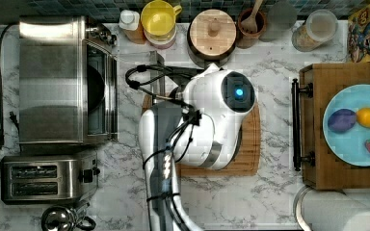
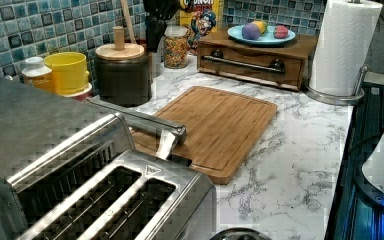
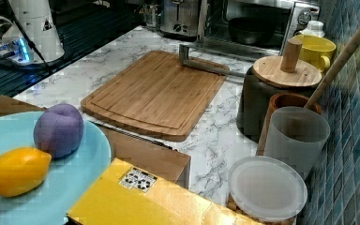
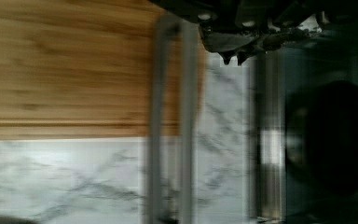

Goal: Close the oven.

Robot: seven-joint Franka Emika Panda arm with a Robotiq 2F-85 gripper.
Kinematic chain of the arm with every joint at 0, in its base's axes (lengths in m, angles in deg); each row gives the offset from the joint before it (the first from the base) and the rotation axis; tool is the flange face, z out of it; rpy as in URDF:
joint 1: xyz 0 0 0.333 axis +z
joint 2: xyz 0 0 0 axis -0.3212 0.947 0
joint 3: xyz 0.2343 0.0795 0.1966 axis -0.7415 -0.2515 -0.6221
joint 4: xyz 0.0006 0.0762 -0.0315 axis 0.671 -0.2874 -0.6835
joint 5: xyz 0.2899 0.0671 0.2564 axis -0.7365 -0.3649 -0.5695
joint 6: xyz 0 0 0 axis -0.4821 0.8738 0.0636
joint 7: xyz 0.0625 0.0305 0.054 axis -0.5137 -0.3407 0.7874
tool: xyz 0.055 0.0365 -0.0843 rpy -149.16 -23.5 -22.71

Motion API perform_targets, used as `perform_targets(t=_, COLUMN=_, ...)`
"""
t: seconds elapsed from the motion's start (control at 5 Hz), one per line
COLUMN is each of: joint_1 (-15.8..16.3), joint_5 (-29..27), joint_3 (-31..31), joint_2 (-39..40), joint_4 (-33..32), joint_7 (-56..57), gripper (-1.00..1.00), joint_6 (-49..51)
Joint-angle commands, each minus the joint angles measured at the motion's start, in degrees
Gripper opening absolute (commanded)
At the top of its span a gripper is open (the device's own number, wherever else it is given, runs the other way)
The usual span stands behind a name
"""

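The boxy brushed-steel toaster oven (image 1: 53, 79) door lies open — the tool's state I cannot tell; next, lift its long metal bar handle (image 2: 140, 120).

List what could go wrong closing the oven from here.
1. The oven door lies fully open, its bar handle over the cutting board; a lift started off-centre could slip off the bar.
2. A dark pan sits inside; if it protrudes, the door may hit it.
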Motion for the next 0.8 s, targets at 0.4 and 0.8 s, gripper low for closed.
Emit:
perform_targets(t=0.4, joint_1=-7.1, joint_5=-20.4, joint_3=6.1, joint_2=10.5, joint_4=4.4, joint_7=22.2, gripper=-1.00, joint_6=1.5)
perform_targets(t=0.8, joint_1=-3.5, joint_5=-18.0, joint_3=2.5, joint_2=16.1, joint_4=6.5, joint_7=24.1, gripper=-1.00, joint_6=-2.2)
